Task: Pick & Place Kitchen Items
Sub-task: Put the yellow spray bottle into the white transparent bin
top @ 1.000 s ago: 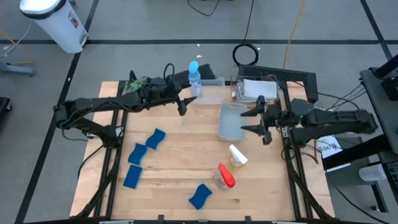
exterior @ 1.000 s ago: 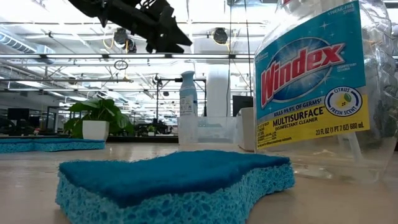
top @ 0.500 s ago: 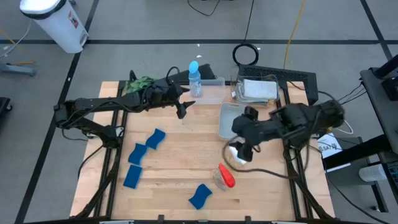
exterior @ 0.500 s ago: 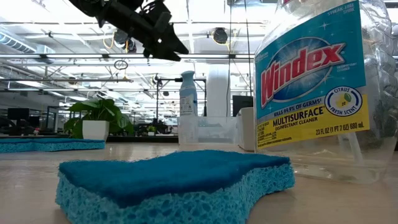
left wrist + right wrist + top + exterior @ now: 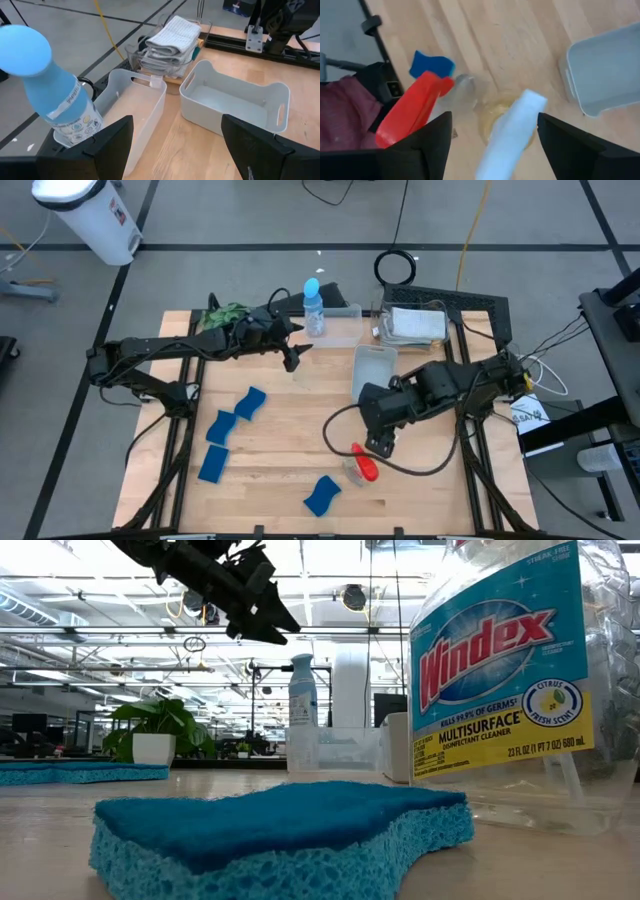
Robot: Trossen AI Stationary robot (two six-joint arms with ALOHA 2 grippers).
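Note:
My right gripper [image 5: 384, 444] is open and points down over a standing clear bottle with a white top [image 5: 512, 125]; its fingers stand on either side of that top. A red-topped clear bottle [image 5: 362, 464] stands just beside it, also in the right wrist view [image 5: 410, 112]. My left gripper [image 5: 297, 350] is open and empty, held above the table at the far side; it also shows in the low view [image 5: 250, 610]. A blue-topped bottle [image 5: 312, 304] stands upright in a clear bin [image 5: 135, 107]. Several blue sponges [image 5: 250, 402] lie flat on the table's left and near parts.
An empty clear bin [image 5: 374, 375] lies just beyond my right gripper. Another bin holds folded grey cloths [image 5: 415, 324] at the far right. A green potted plant [image 5: 222, 313] stands at the far left. One sponge [image 5: 322, 495] lies near the front edge.
My right gripper has swung in from the table's right side toward the near edge and the middle, tipped to point down, and come over the white-topped bottle, staying open.

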